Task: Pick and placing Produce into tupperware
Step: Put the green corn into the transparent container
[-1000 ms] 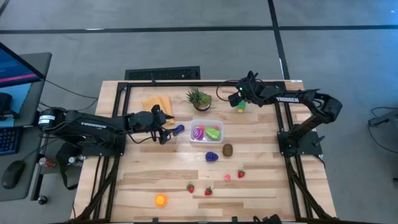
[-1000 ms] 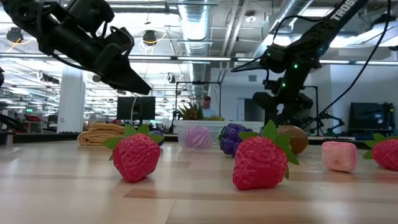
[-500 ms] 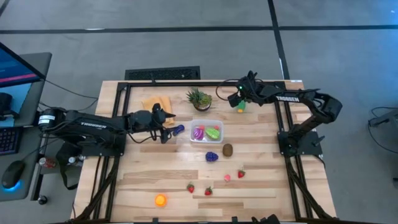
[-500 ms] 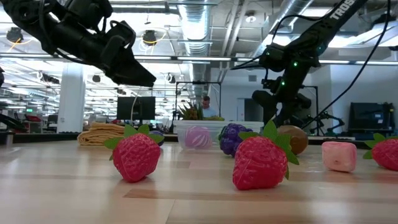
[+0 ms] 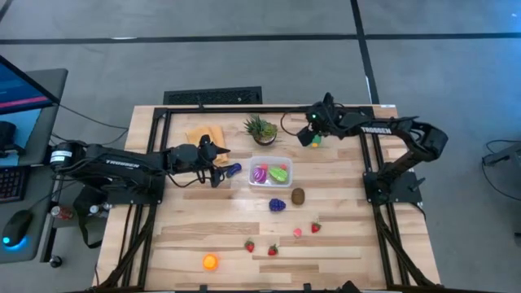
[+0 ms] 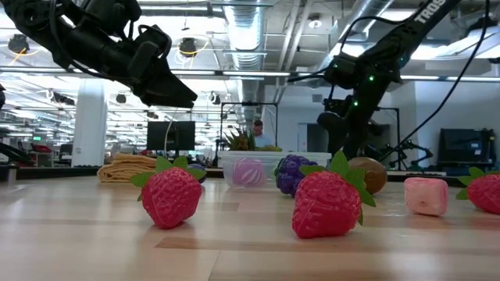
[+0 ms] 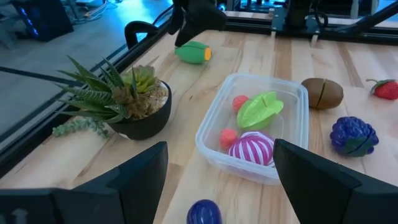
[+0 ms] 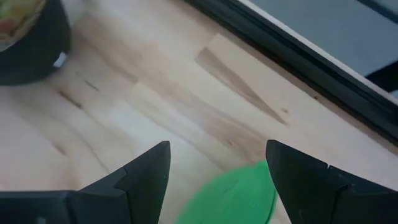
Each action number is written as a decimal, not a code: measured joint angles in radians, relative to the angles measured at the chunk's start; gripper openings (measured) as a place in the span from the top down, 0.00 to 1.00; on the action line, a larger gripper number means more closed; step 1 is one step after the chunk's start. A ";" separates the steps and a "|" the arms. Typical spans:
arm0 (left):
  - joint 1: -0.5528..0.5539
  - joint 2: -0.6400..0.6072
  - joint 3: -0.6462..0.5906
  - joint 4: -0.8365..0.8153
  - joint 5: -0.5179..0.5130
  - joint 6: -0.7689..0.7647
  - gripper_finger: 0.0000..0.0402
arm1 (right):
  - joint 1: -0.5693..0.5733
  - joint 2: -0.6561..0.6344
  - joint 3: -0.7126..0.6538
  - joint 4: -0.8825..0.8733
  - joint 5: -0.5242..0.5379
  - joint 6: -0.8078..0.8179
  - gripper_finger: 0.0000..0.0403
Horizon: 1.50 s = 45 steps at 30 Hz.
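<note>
Two grippers open: left gripper (image 5: 221,167) held high, short of a small blue-purple fruit (image 7: 204,212) beside the tupperware (image 5: 271,172), right gripper (image 5: 308,135) spread over a green and yellow vegetable (image 5: 314,140) at the table's far edge. Already in the tupperware: striped purple fruit (image 7: 251,149), green piece (image 7: 260,109). Scattered nearer: purple grapes (image 5: 278,205), brown fruit (image 5: 298,195), strawberries (image 5: 273,250), orange fruit (image 5: 211,261).

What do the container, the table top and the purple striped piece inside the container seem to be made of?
The container: probably clear plastic, since its contents show through the glossy wall. The table top: light wood, with visible grain and plank seams. The purple striped piece: seemingly moulded toy plastic, smooth and slightly shiny; this cannot be confirmed.
</note>
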 joint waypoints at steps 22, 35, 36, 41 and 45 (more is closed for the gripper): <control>0.000 0.000 0.000 0.003 0.000 -0.001 0.29 | 0.049 0.000 0.132 -0.142 0.206 0.019 0.35; 0.000 0.000 0.000 0.000 0.001 -0.001 0.29 | 0.049 0.000 0.132 -0.298 0.219 0.018 0.35; 0.000 0.000 0.000 -0.001 0.001 -0.001 0.29 | 0.049 0.000 0.132 -0.318 0.243 0.021 0.35; 0.000 0.000 0.001 -0.019 0.007 -0.001 0.29 | 0.048 -0.002 0.132 -0.346 0.360 0.082 0.36; 0.000 0.000 0.001 -0.022 0.008 -0.001 0.29 | 0.057 -0.013 0.132 -0.312 0.339 0.076 0.37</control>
